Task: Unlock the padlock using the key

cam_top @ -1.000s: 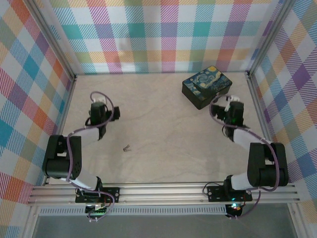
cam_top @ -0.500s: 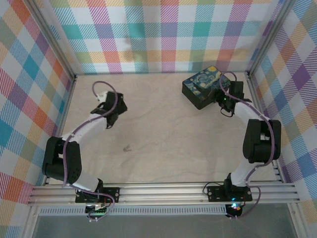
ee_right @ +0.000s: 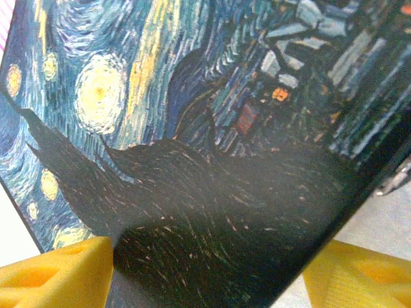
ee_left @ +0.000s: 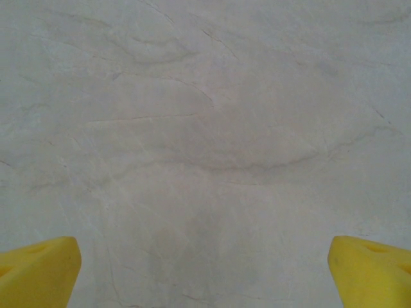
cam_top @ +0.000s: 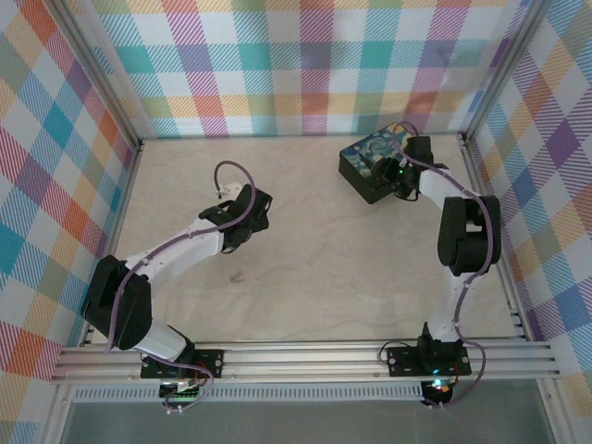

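Left gripper [cam_top: 248, 215] released, yellow foam pads [ee_left: 38, 269] wide apart over the veined beige matte tabletop [cam_top: 324, 277]. Tiny thin grey metal key [cam_top: 238, 276] lies on it at 6 o'clock from that gripper, well apart. Right gripper [cam_top: 400, 172] at 2 o'clock, jaws apart, straddling the glossy black rectangular box with swirling blue-and-yellow night-sky lid [cam_top: 367, 159]; lid on, contents hidden. Silvery metal bit [ee_right: 395, 179] at the box edge, can't tell if it's the padlock

The night-sky box lid [ee_right: 192, 128] is lying close below, with a small metal piece [ee_right: 397, 179] jutting past its right edge over the pale counter [ee_right: 379, 224]. The end effector [ee_right: 205, 276] is holding its yellow fingertips [ee_right: 58, 269] apart, flanking the lid's near corner.
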Motion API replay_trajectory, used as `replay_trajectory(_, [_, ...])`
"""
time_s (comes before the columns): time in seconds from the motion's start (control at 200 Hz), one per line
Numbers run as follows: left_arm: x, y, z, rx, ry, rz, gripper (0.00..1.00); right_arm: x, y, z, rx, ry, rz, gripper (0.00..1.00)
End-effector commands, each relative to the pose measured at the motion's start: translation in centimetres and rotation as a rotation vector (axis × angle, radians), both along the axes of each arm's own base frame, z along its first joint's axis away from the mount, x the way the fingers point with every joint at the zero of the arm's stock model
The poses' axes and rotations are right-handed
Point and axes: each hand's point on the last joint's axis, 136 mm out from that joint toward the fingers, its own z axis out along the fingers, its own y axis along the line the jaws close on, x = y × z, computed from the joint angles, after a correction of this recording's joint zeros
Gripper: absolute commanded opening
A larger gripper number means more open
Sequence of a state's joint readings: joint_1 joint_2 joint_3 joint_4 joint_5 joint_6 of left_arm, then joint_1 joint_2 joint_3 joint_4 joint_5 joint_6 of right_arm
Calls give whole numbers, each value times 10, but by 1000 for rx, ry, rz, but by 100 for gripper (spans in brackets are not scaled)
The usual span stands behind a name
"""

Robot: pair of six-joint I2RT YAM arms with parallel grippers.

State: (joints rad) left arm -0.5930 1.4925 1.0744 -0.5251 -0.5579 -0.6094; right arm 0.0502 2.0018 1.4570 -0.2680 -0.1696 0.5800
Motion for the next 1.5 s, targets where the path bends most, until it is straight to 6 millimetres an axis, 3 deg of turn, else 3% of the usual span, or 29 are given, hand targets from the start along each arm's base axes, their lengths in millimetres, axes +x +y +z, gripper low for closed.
replay_trajectory(0.0, [-4,9,20,44,-25,17,98,-14,23,-15,14,89,66,67])
replay_trajectory(0.115, [-5,10,20,44,-20,28,98,-30,53,-28,40,120,137,60])
replay_trajectory(0.37, [-9,19,19,89,23,76,98,-81,145,-42,35,144,325,60])
replay_trajectory(0.63, [-44,29,-6,39,156,128,98,-133,214,-49,30,166,490,60])
replay_trajectory(0.785, [-71,31,-30,-47,237,124,96,-165,242,-52,51,197,592,59])
replay_trajectory(0.975, [-84,14,-57,-110,299,-12,84,-185,239,-47,56,197,636,62])
replay_trajectory(1.185, [-74,-3,-68,-81,334,-141,62,-174,221,24,129,60,605,71])
replay_trajectory(1.26, [-68,-7,-76,-57,359,-162,56,-173,209,38,112,40,591,72])
replay_trajectory(1.495, [-69,-4,-106,24,445,-165,41,-186,188,36,102,47,563,72])
